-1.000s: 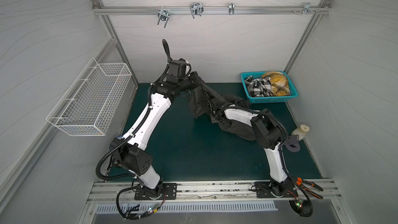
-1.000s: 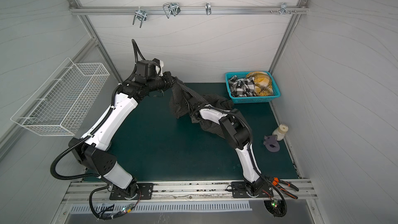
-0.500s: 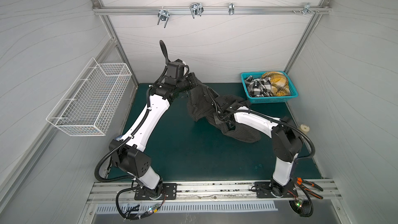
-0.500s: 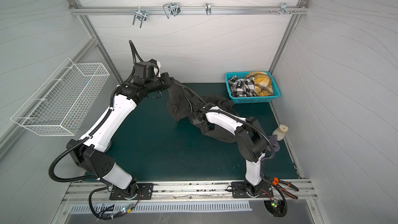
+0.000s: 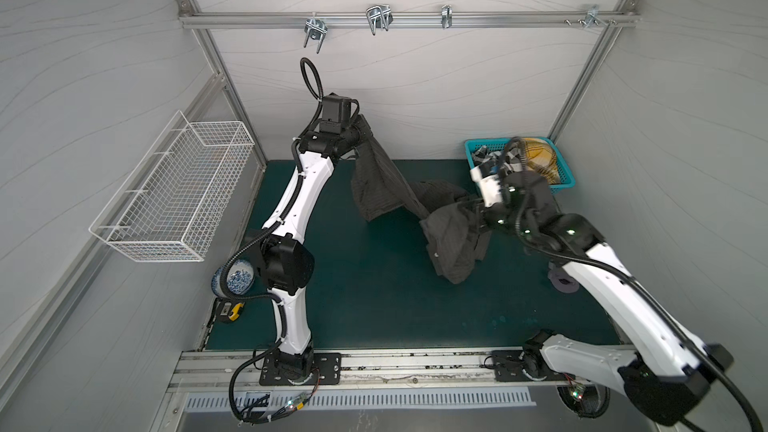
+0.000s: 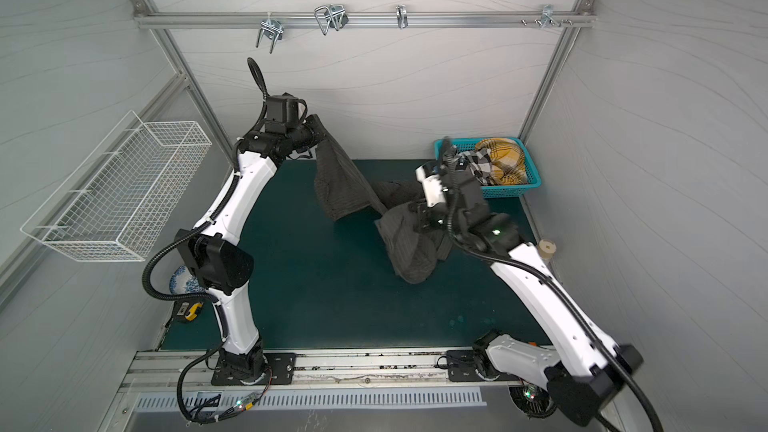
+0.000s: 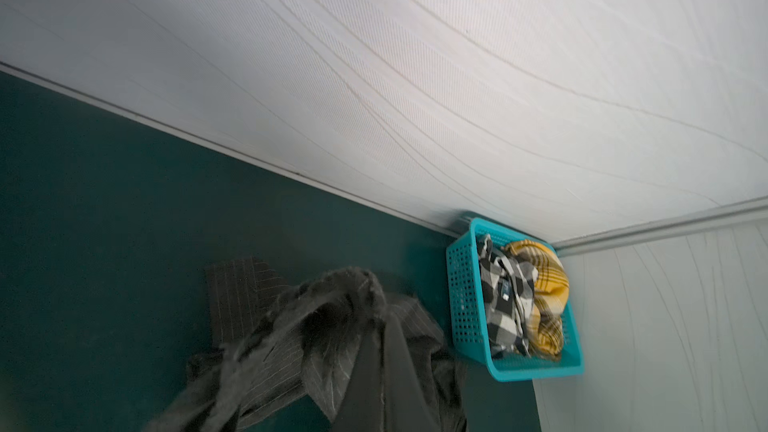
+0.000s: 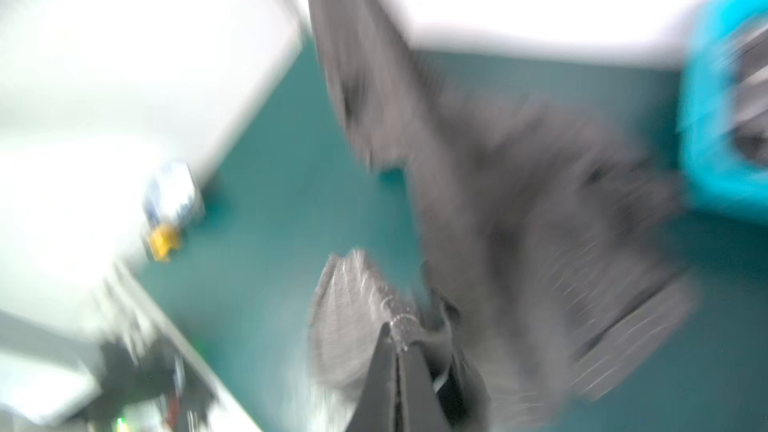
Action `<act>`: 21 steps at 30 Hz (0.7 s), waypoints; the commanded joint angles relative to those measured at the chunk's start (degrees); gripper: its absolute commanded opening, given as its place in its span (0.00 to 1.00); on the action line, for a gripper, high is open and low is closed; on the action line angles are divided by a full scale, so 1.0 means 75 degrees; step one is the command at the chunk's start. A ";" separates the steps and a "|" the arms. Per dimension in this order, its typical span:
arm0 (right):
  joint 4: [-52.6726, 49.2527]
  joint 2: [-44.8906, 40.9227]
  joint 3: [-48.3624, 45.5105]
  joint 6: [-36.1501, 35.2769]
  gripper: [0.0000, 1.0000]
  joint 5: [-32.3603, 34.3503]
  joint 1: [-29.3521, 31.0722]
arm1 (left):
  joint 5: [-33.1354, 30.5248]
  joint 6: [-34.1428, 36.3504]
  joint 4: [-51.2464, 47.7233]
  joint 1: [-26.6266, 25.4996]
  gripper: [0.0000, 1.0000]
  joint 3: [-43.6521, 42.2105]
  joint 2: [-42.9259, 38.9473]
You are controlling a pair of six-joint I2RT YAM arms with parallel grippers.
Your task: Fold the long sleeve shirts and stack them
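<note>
Left gripper (image 5: 360,131) is pressed together on an edge of the charcoal pinstriped shirt (image 5: 384,184) and holds it high, close to the back wall, so the cloth hangs down from it. Right gripper (image 5: 464,206) is lower and well apart from the left one, and it pinches the same shirt. The right wrist view is strongly blurred, but it shows the fingertips (image 8: 380,371) closed on a fold of striped cloth.

Between the two grippers the shirt runs as a loose, twisted band. A bunch of it hangs under the right gripper toward the green mat (image 5: 353,305); whether it touches the mat I cannot tell. The shirt is lifted and partly pulled apart, but it is not spread flat and I see no fold in it yet.

Just beyond the right gripper, on the side away from the left one, stands the teal basket (image 6: 509,192). In it lie the black-and-white checked shirt (image 6: 477,163) and the mustard plaid shirt (image 6: 503,155), both crumpled. No folded stack is visible on the mat.

I judge that the task is near its beginning. The first shirt is only being opened, and the folding of all three shirts and the stacking are left.
</note>
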 commanded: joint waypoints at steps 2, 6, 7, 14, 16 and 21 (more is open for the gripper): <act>0.0394 0.0127 0.0910 0.0400 0.00 -0.1344 -0.1273 | 0.0078 0.0030 -0.0135 -0.0019 0.00 -0.1831 -0.1266; 0.0392 0.1524 0.1648 0.1052 0.00 -0.0551 -0.1492 | 0.0140 -0.0596 0.1219 -0.0239 0.00 -0.6520 -0.3928; 0.0413 0.2025 0.1865 0.1224 0.00 -0.0624 -0.1557 | 0.0142 -0.0721 0.1274 -0.0343 0.00 -0.7353 -0.4416; -0.2450 0.6932 0.5914 0.1807 0.60 -0.0354 -0.1504 | 0.0206 -0.1374 0.0457 -0.0570 0.00 -1.0101 -0.6546; -0.2835 0.7167 0.5789 0.1593 0.66 0.0209 -0.1409 | 0.0332 -0.1477 0.0221 -0.0266 0.00 -1.0105 -0.6685; -0.2124 0.4770 0.1982 0.1316 0.89 0.1672 -0.0853 | 0.0961 -0.1484 0.0008 0.0272 0.00 -0.9320 -0.5904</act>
